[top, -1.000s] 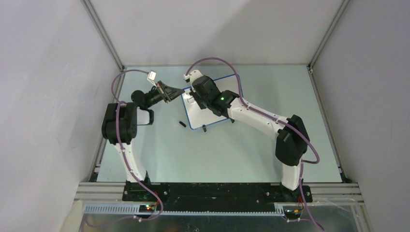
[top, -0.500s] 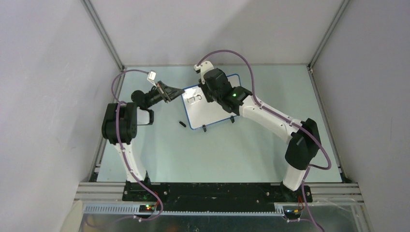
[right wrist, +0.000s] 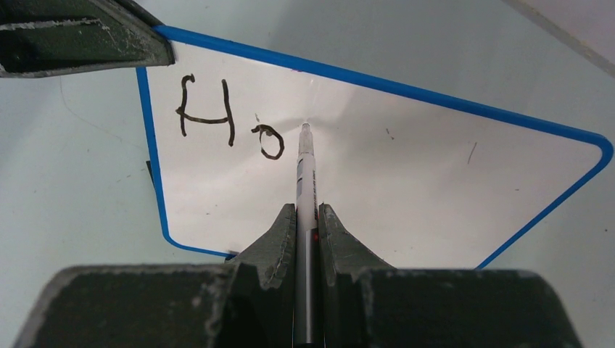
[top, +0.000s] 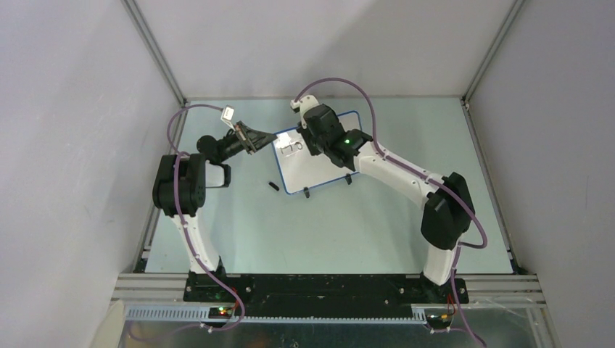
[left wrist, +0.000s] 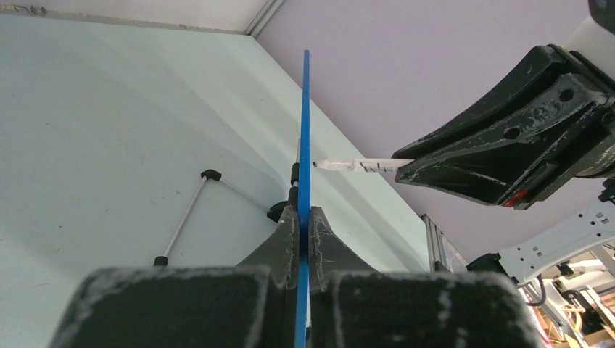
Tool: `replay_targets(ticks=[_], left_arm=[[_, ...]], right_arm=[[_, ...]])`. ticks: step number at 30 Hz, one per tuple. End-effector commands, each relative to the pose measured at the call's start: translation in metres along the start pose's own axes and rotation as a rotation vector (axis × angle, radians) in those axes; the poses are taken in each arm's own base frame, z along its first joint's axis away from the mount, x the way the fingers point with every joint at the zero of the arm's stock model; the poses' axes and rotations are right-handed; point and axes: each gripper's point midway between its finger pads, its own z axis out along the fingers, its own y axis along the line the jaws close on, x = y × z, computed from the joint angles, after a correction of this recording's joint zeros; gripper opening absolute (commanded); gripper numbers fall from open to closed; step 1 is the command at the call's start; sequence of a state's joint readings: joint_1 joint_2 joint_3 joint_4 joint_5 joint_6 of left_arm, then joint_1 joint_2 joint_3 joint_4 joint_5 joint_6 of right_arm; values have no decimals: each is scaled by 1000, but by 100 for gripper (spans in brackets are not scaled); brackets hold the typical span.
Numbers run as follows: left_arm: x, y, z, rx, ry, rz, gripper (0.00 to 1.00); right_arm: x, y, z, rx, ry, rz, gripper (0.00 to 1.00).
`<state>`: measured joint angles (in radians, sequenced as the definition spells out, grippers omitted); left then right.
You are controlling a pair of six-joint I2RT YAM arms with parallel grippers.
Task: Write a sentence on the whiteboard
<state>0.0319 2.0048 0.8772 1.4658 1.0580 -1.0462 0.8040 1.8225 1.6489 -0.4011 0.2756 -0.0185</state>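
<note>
The left end effector (left wrist: 303,217) was shut hard on the blue frame of the board (right wrist: 406,181). It pinched one corner edge-on, so the board ran straight out ahead of its fingertips and was held steady above the table (top: 326,232). In the right wrist view that grip sat at the board's upper-left corner. Just to the right of the grip the sentence (right wrist: 205,120) had been begun: a tall "H" and a small "o", with the rest of the white face bare. The pen (right wrist: 305,174) came next, its tip just to the right of the "o" and a little above it. The tip was at the surface or a hair off it; the pictures did not settle which. The right end effector (right wrist: 306,217) was closed narrowly on the pen's barrel, with the pen sticking straight forward from between its jaws and the board lying directly ahead of and below its fingertips. By my reading the work was early in the first word, between letters. The next move called for setting the tip down just right of the "o" and drawing the next letter at matching height. That would need light, even pressure, while the left grip held the board firm against the push.
</note>
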Motion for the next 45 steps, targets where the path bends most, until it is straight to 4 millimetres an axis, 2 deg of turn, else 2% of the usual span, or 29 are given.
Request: replay_targets(ticks=[1,19,45], left_arm=[[-5,-10,3,46,3,69,0],[-5,-11,3,46,2,70,0],[-5,-11,3,47,2,72,0]], right_arm=[[-3,3,1,-9,-3,14,0],[15,5,13,2,58,-4,0],[41,12,0,-2,125,-42,0]])
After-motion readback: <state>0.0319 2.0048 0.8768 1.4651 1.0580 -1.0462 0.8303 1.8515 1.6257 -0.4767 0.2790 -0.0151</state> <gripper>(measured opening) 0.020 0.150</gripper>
